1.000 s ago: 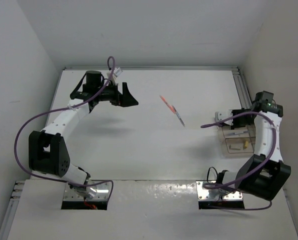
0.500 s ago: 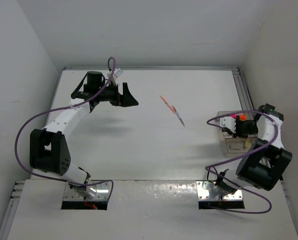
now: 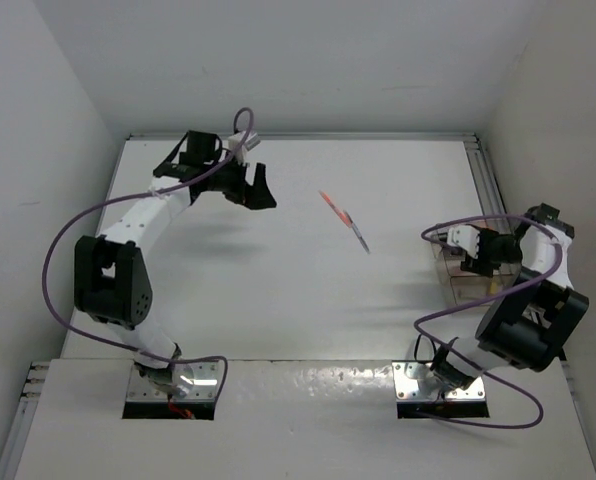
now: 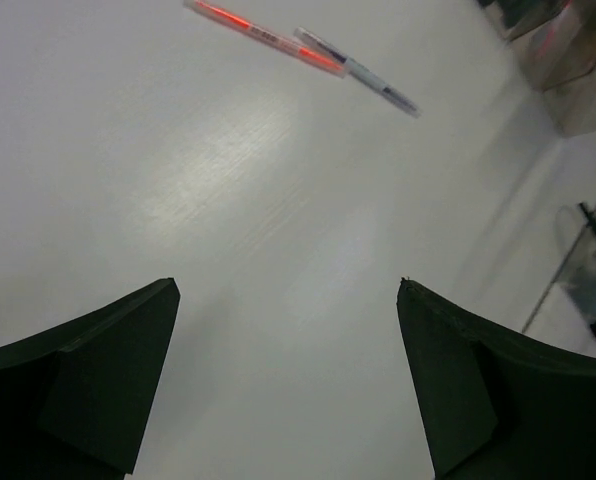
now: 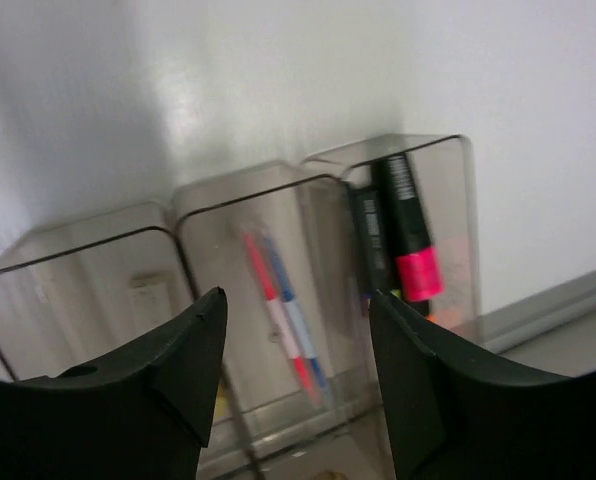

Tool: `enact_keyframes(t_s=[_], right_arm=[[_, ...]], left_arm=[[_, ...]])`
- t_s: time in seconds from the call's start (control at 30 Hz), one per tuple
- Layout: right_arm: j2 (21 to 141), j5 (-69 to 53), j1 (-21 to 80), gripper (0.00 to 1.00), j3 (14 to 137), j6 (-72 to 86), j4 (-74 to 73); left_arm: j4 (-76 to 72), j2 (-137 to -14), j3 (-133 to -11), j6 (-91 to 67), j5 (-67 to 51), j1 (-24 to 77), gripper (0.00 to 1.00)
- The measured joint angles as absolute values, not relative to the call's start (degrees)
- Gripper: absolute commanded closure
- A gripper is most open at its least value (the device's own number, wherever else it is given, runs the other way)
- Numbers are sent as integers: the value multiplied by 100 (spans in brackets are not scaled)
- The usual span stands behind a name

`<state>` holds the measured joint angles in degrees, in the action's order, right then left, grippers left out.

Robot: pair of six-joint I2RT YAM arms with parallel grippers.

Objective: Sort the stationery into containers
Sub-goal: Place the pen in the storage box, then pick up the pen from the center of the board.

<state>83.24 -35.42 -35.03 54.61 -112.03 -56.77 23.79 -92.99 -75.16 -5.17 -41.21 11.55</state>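
Hovering still over containers [image 5: 240, 188], right fingers [image 5: 168, 370] apart, left fingers [image 4: 78, 385] retilted.

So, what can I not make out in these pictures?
Top external: the right arm and its cable cover most of the containers; contents unreadable.
Right wrist: the fingers hide the containers' lower parts; the left box's small item is blurred.
Left wrist: the containers, top right corner, are blurred and cut by the edge.

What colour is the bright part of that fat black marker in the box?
Pink. The highlighter shows best in the right wrist view.
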Motion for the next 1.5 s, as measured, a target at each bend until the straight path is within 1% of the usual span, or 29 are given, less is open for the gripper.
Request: enact_keyframes(t_s=[0.03,0.07,0.1,0.17,0.2,0.3,0.33,0.4,0.43,0.5,0.53,0.6,0.63,0.67,0.7,0.8,0.83,0.93,1.1,1.17,1.3,1.5], right_arm=[[8307,-3636,-3483,43,5575,-11203,-5721],[8272,-3745,-3468,43,5706,-11203,-5732],[8221,-3889,-3454,44,5839,-11201,-5739],[8073,-4136,-3398,45,6060,-11013,-5673],[7975,-4276,-3354,46,6132,-10689,-5594],[7500,-4657,-3194,50,6191,-9174,-5105],[7312,-4764,-3131,51,6184,-8595,-4882],[6925,-4930,-2971,55,6104,-7140,-4333],[6733,-4982,-2856,57,6016,-6233,-4029],[6469,-4958,-2543,61,5822,-4692,-3474],[6396,-4925,-2303,62,5721,-3975,-3214],[6396,-4768,-1772,63,5566,-2810,-2821],[6453,-4650,-1490,64,5507,-2344,-2685],[6545,-4525,-1175,64,5459,-1942,-2574],[6678,-4287,-845,65,5424,-1496,-2469],[7179,-3872,38,68,5424,-1026,-2331],[7395,-3717,268,70,5437,-923,-2294],[8071,-3328,799,72,5583,-757,-2327],[9059,-2696,1181,72,6134,-773,-2460],[9354,-2456,1315,74,6340,-851,-2460],[9854,-2110,1540,78,6755,-1087,-2471],[10390,-1743,1616,80,7190,-1313,-2504]], left_arm=[[2556,-9445,-7811,-268,-3940,1232,8],[2698,-9620,-8136,-47,-3767,1323,12],[2847,-9806,-8495,154,-3555,1448,26],[3096,-10239,-9238,416,-3181,1691,41],[3168,-10510,-9644,550,-2998,1828,45],[3319,-11218,-10512,735,-2613,2112,46],[3352,-11402,-10667,757,-2508,2182,46],[3463,-11865,-10989,788,-2408,2298,42],[3465,-11992,-11030,788,-2423,2307,36],[3489,-12241,-11041,672,-2534,2290,29],[3505,-12326,-11041,607,-2613,2257,22],[3531,-12401,-11019,506,-2757,2163,13],[3535,-12394,-10980,458,-2845,2093,3],[3483,-12342,-10910,408,-2939,2018,0],[3417,-12258,-10787,360,-3009,1938,0],[3293,-11854,-10259,222,-3181,1616,0],[3295,-11668,-10049,198,-3229,1463,0],[3280,-11104,-9524,137,-3330,1009,0],[3269,-10385,-8980,117,-3385,454,0],[3249,-10193,-8766,119,-3448,384,0],[3260,-10095,-8464,121,-3544,349,0],[3326,-10095,-8272,145,-3579,301,0]])
